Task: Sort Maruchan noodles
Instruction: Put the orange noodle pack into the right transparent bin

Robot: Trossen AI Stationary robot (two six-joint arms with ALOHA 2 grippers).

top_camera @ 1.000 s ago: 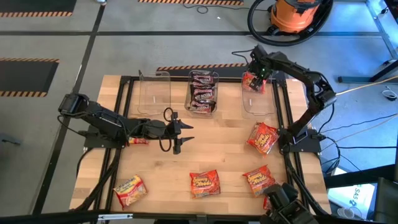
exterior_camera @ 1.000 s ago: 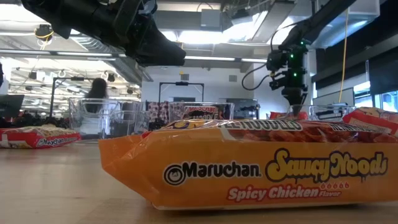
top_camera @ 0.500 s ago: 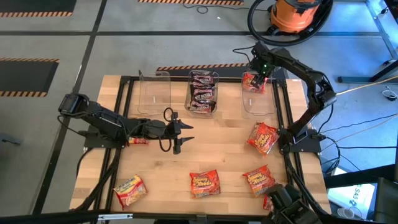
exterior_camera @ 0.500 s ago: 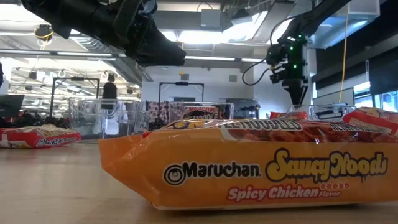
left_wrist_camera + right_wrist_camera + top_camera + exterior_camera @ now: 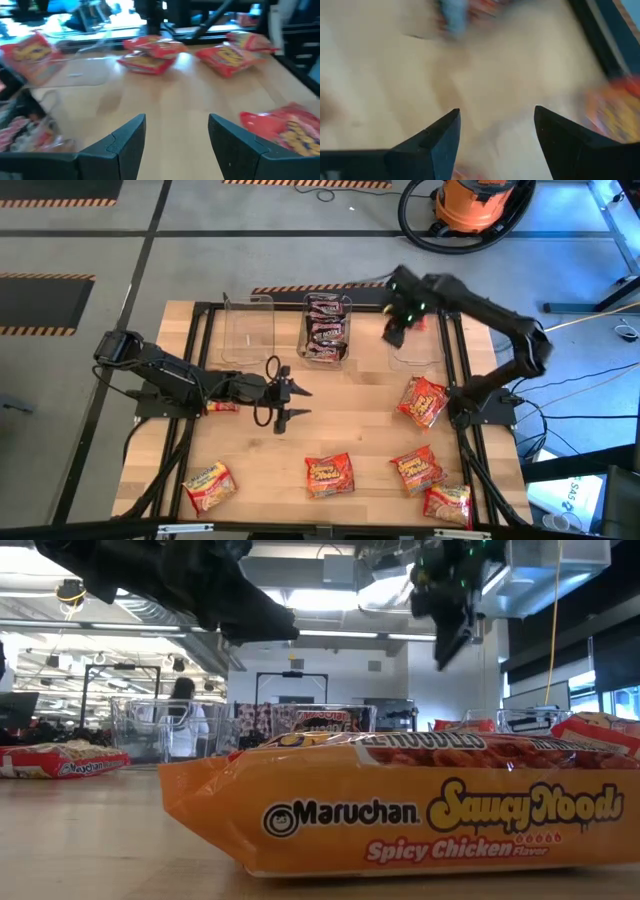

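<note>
Several red-orange Maruchan packets lie flat on the table: one [image 5: 423, 400] at the right, three along the near edge [image 5: 329, 475], [image 5: 417, 468], [image 5: 208, 485], and one at the near right corner [image 5: 447, 503]. Dark packets fill the middle tub [image 5: 327, 327]. A red packet [image 5: 420, 323] lies in the right tub [image 5: 412, 345]. My right gripper [image 5: 393, 332] hangs open and empty above that tub's left edge. My left gripper [image 5: 288, 404] hovers open over the table's middle, pointing right, with packets [image 5: 147, 55] ahead of it.
An empty clear tub [image 5: 250, 325] stands at the far left of the row. A black frame rail [image 5: 200, 360] runs around the table. Bare wood [image 5: 350, 410] lies between my left gripper and the near packets. An orange vacuum [image 5: 470, 205] stands on the floor beyond.
My right gripper has risen out of the right tub and swung toward the table's left and near side; the red packet stays in the tub. A person walks across the room behind.
</note>
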